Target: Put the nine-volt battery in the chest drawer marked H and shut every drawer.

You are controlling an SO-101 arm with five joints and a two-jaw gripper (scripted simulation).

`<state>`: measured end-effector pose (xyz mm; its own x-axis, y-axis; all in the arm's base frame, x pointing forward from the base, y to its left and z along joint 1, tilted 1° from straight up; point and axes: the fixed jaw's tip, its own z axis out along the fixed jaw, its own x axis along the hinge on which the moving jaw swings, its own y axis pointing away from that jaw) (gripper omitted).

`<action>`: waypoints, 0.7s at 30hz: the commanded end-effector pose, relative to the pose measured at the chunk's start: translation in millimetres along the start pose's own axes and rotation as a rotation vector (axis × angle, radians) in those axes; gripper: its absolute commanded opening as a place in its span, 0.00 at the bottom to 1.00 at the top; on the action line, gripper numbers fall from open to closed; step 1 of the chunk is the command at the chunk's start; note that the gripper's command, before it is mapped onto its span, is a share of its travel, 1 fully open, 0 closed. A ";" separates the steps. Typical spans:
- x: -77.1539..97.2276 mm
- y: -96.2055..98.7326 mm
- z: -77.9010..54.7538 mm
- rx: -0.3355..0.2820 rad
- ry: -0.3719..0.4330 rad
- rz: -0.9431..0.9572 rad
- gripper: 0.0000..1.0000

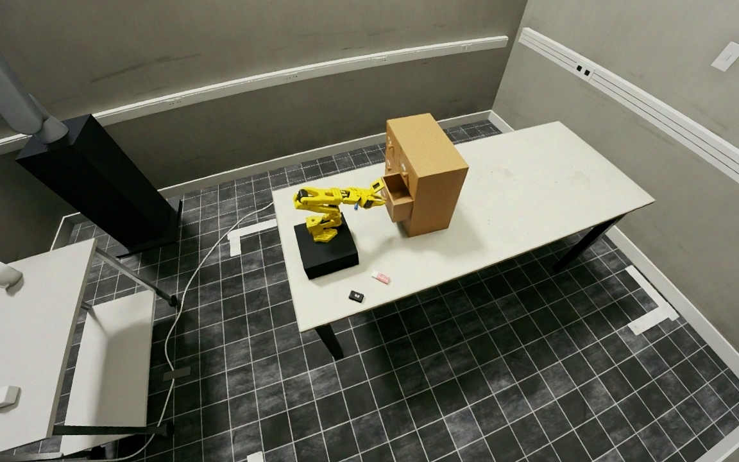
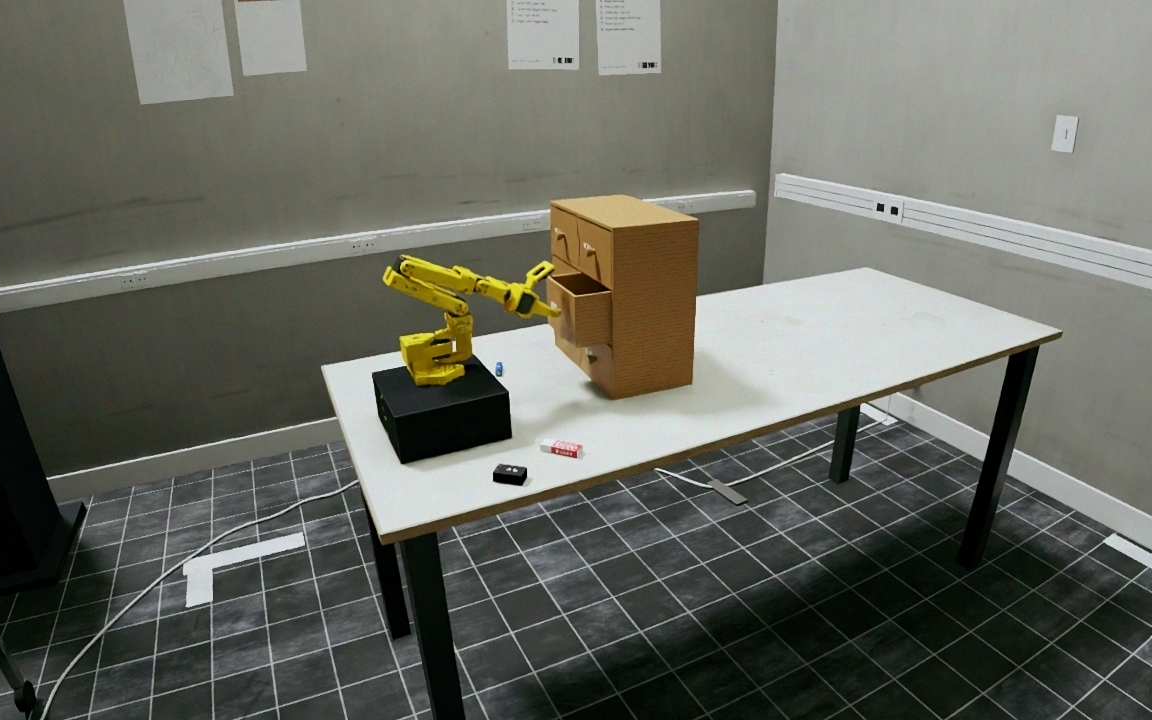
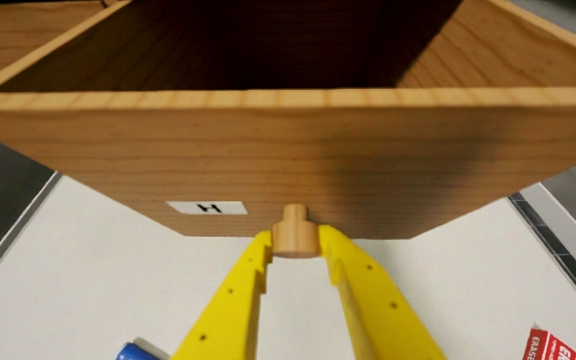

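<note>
Partly, the inside of the drawer marked H (image 1: 399, 210) (image 2: 593, 320) (image 3: 268, 150) is lost in deep shadow: the wrist view shows its front edge and side walls, but the back and bottom are too dark to read. That drawer stands pulled out of the wooden chest (image 1: 438, 197) (image 2: 652, 304), which is upright on the white table (image 1: 533, 172) (image 2: 786, 358) (image 3: 295, 310). The gripper (image 1: 383, 201) (image 2: 555, 311) (image 3: 295, 241) is closed down to a narrow gap, its fingers touching both sides of the drawer's round knob (image 3: 295, 241) and holding it. In the exterior view the knob is too small to make out at the fingertips. The nine-volt battery (image 1: 355, 296) (image 2: 509, 474), a small black block, lies on the table by the near long edge, well apart from the chest, and falls outside the wrist view. Near it lies the red-and-white eraser (image 1: 380, 277) (image 2: 561, 447) (image 3: 550, 346), cut off at the bottom of the wrist view. A small blue object (image 1: 356, 206) (image 2: 499, 368) (image 3: 135, 351) shows beyond the black plinth (image 1: 329, 261) (image 2: 450, 429) in the exterior view; the arm partly covers it from above.
</note>
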<state>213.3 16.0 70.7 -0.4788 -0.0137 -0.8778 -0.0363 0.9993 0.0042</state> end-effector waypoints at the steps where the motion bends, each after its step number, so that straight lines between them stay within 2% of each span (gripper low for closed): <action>1: -0.4 1.8 -1.3 -0.008 -0.007 -0.011 0.10; 21: -0.4 1.8 -1.3 -0.008 -0.007 -0.011 0.21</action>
<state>213.7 16.5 72.9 -0.4687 -0.0142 -0.8832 -0.0385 0.9992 0.0044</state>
